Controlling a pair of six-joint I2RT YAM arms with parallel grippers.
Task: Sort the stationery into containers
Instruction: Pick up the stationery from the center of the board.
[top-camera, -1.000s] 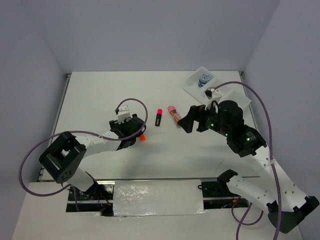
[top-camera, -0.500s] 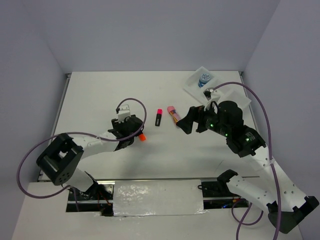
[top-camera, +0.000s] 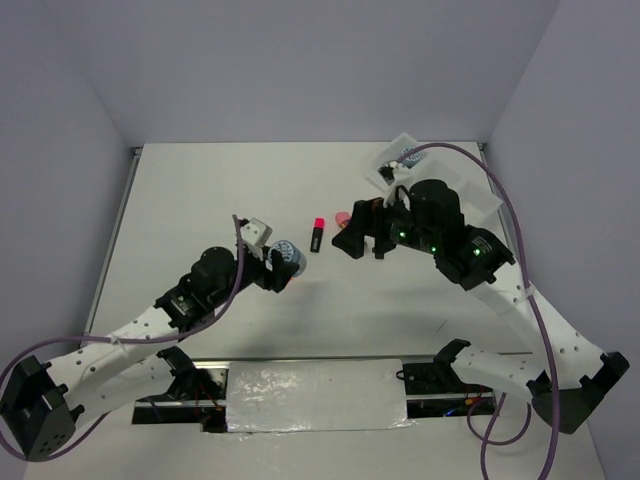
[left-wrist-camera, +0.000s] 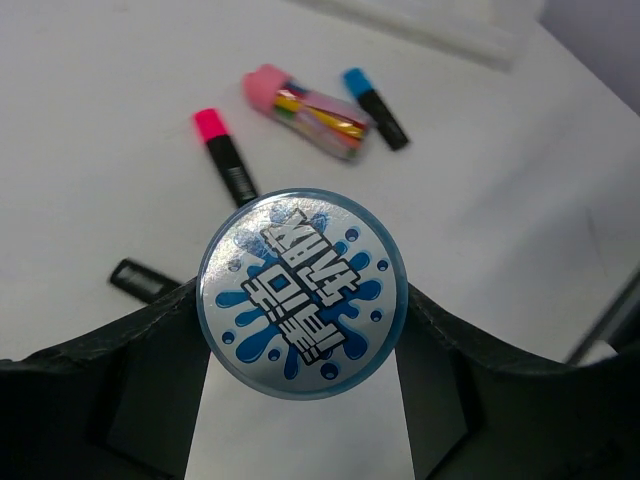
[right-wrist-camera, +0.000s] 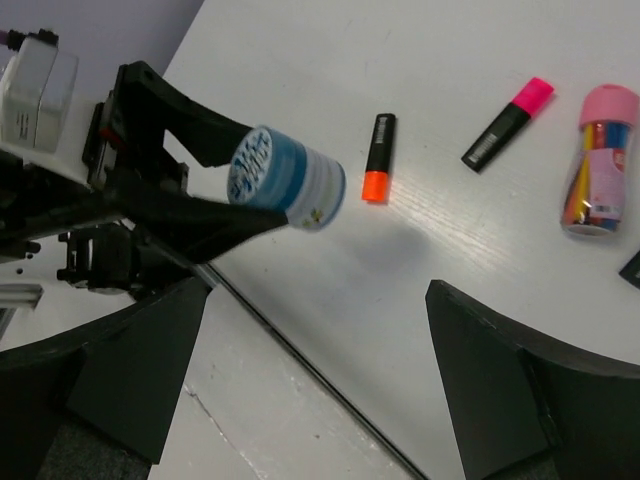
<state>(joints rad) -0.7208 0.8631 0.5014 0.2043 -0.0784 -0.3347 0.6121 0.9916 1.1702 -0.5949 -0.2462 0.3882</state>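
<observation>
My left gripper is shut on a round blue patterned roll, held clear of the table; the roll also shows in the right wrist view. On the table lie a pink-capped marker, an orange-capped marker, a blue-capped marker and a pink-capped brownish tube. My right gripper hovers open over the tube, nothing between its fingers. The white tray at the far right is mostly hidden behind the right arm.
Grey walls close the table at the back and both sides. A metal rail runs along the near edge by the arm bases. Purple cables loop from both arms.
The left gripper has shut on the blue roll and lifted it off the table, its fingers moving slightly right. The right gripper has moved left and farther, over the tube.
</observation>
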